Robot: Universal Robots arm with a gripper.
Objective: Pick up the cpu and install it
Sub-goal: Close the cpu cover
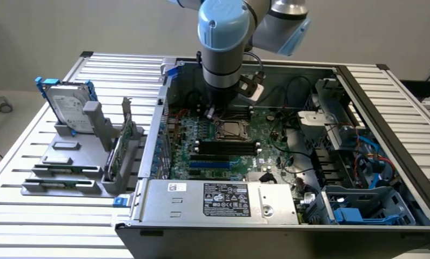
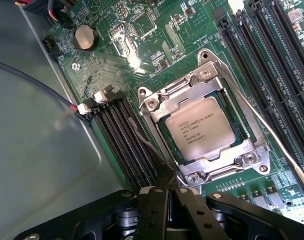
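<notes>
The cpu (image 2: 205,128), a silver square chip with printed text, lies seated in the motherboard socket under the metal load frame (image 2: 156,102). In the exterior view the cpu (image 1: 232,129) sits mid-board, just below the arm's wrist. My gripper (image 2: 169,189) is shut, its black fingers pressed together beside the socket's corner. Their tips meet the end of a thin wire socket lever (image 2: 147,142) that runs along the frame's side; I cannot tell whether they pinch it. Another lever (image 2: 271,135) lies along the opposite side. In the exterior view the gripper (image 1: 216,111) hangs low inside the open case.
Black RAM slots (image 2: 124,142) run close beside the socket, with more RAM slots (image 2: 271,55) on the far side. The case wall (image 2: 37,165) stands near. A hard drive (image 1: 69,105) stands in a grey rack outside the case. Cables (image 1: 301,156) and the power supply (image 1: 226,199) crowd the case.
</notes>
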